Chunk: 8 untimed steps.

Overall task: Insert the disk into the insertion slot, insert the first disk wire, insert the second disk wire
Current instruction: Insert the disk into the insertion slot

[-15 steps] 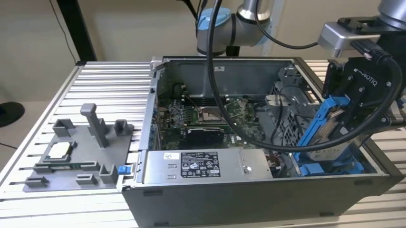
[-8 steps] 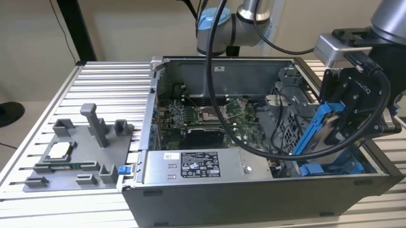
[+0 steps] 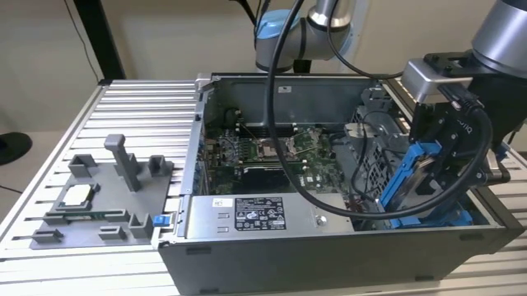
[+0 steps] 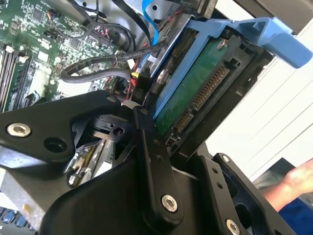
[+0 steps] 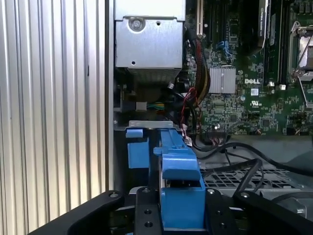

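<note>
disk (image 3: pixel 408 176) prob. over insertion slot (image 3: pixel 458 217)

Print log.

Exterior view: power-supply box (image 3: pixel 309 206) carries 1 large white label (image 3: pixel 251 217) with black text blocks and round certification marks. 1 corner sticker (image 3: pixel 221 202) sits at the label's upper edge. The lines on both are too fine to read. 1 rear-wall sticker (image 3: pixel 284 89) sits on the case rear wall (image 3: pixel 321 98), unreadable.

First wrist view: motherboard (image 5: pixel 234 107) bears a white maker's logo (image 5: pixel 255 81). Beside the logo are 1 board sticker (image 5: pixel 254 91) and white certification marks (image 5: pixel 255 104). The component designators are too small to read.

Second wrist view: disk (image 4: pixel 195 83) shows its green board side, markings illegible.
</note>
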Each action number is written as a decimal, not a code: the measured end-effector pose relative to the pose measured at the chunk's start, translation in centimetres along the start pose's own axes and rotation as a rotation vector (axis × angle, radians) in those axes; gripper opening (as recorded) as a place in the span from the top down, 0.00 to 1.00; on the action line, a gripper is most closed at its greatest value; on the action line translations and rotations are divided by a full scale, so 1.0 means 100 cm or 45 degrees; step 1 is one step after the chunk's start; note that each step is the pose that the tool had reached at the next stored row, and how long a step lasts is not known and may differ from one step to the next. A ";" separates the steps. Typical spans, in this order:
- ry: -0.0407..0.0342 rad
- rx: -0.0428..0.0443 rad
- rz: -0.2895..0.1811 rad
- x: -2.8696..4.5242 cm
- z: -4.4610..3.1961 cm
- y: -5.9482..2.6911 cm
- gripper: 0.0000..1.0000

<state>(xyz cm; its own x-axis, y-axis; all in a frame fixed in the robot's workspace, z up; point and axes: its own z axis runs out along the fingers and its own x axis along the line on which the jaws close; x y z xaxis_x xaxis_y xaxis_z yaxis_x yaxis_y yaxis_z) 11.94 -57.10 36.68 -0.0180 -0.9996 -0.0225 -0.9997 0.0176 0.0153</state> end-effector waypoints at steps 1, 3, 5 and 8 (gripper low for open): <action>0.0004 0.000 0.000 0.0000 0.0011 0.0000 1.00; 0.0005 0.000 0.000 0.0000 0.0016 0.0000 1.00; 0.0003 0.000 0.000 0.0000 0.0018 0.0000 1.00; 0.0001 0.000 0.000 0.0000 0.0019 0.0000 1.00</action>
<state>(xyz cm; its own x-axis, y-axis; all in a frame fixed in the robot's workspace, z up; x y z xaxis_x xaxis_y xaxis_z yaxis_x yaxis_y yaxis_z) 11.95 -57.10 36.49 -0.0180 -0.9996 -0.0224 -0.9997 0.0177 0.0154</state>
